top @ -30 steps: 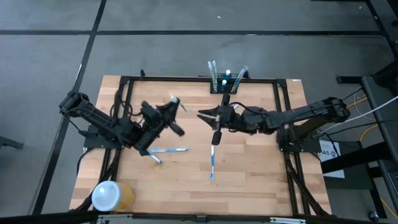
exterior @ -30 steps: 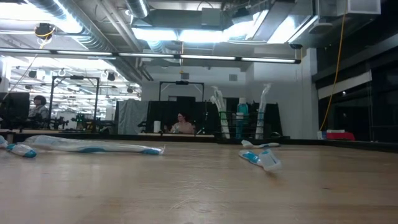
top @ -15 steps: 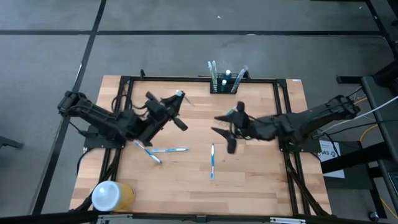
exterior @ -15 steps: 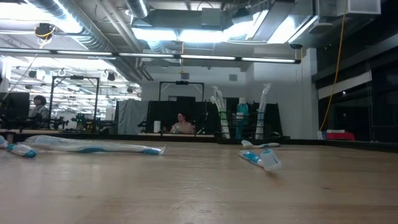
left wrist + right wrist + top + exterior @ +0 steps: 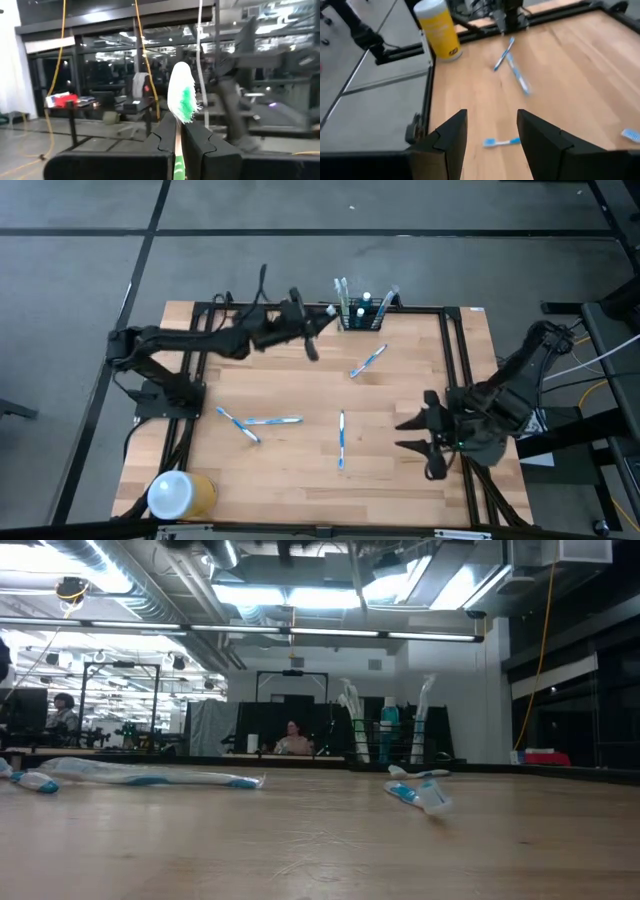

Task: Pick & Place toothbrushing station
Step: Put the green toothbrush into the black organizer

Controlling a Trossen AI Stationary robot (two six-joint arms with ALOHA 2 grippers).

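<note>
High view: my left hand (image 5: 322, 332) pinches a green-bristled toothbrush (image 5: 182, 100) beside the toothbrushing station (image 5: 362, 313) at the bench's (image 5: 400, 470) far edge, ready for slotting; my right hand (image 5: 412, 434) waits wide, empty

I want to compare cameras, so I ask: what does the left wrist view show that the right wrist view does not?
Only the left wrist view shows the left gripper shut on a green-and-white toothbrush, held in the air.

Only the right wrist view shows the open, empty right gripper, the wooden table, blue toothbrushes lying on it and the yellow cylinder.

Both share that view's own two dark fingers.
</note>
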